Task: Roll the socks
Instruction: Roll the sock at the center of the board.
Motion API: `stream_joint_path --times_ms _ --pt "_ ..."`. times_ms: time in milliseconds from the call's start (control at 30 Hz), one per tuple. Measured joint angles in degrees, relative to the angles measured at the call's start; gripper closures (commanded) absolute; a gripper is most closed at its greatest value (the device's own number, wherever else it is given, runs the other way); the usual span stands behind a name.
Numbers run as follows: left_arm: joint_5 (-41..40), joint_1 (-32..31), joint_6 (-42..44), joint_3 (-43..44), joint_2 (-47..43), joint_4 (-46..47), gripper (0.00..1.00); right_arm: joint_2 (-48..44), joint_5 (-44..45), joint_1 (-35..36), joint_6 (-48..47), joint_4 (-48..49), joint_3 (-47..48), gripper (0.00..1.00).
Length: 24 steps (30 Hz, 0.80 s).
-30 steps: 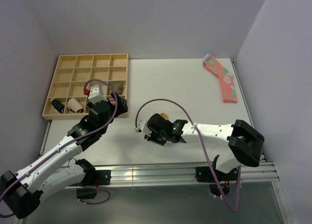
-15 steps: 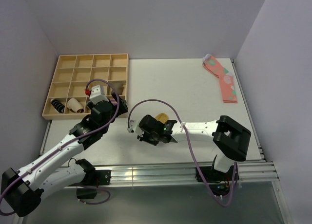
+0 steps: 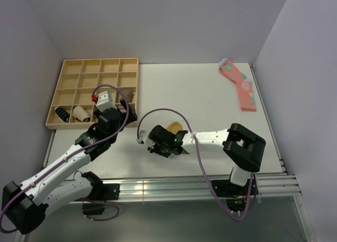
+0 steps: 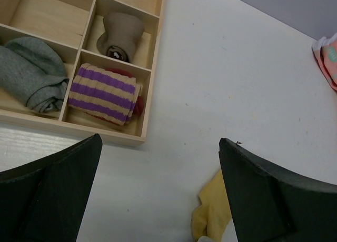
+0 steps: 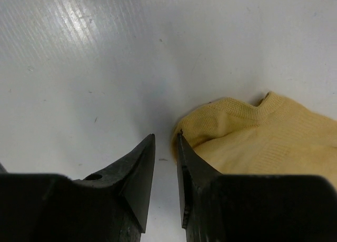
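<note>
The mustard-yellow socks (image 3: 174, 128) lie crumpled on the white table, a little right of the tray. My right gripper (image 3: 168, 134) is low at their near-left end. In the right wrist view its jaws (image 5: 166, 134) stand a narrow slit apart with bare table between them, and the socks' edge (image 5: 253, 139) lies against the outside of the right fingertip (image 5: 184, 152). My left gripper (image 3: 130, 109) hovers wide open by the tray's near right corner. Its view shows the socks' tip (image 4: 213, 213) low down, beside its right finger (image 4: 263, 189).
A wooden compartment tray (image 3: 52, 123) sits at the back left. It holds a purple-striped roll (image 4: 102, 94), a grey roll (image 4: 31, 79) and a brown roll (image 4: 122, 34). Pink spotted socks (image 3: 243, 88) lie at the far right by the wall.
My right arm has slid left with its gripper, and the jaws have narrowed a little. The yellow socks have hardly moved. My left arm has hardly moved.
</note>
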Motion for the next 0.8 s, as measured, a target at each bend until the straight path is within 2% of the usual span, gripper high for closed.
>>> stream_joint_path --times_ms 333,800 --pt "0.28 0.48 0.57 0.00 0.55 0.92 0.00 0.00 3.15 -2.47 0.04 0.68 0.00 0.68" --pt "1.25 0.87 1.40 0.00 3.04 1.97 0.00 -1.86 6.40 -2.51 0.04 2.58 0.00 0.64"
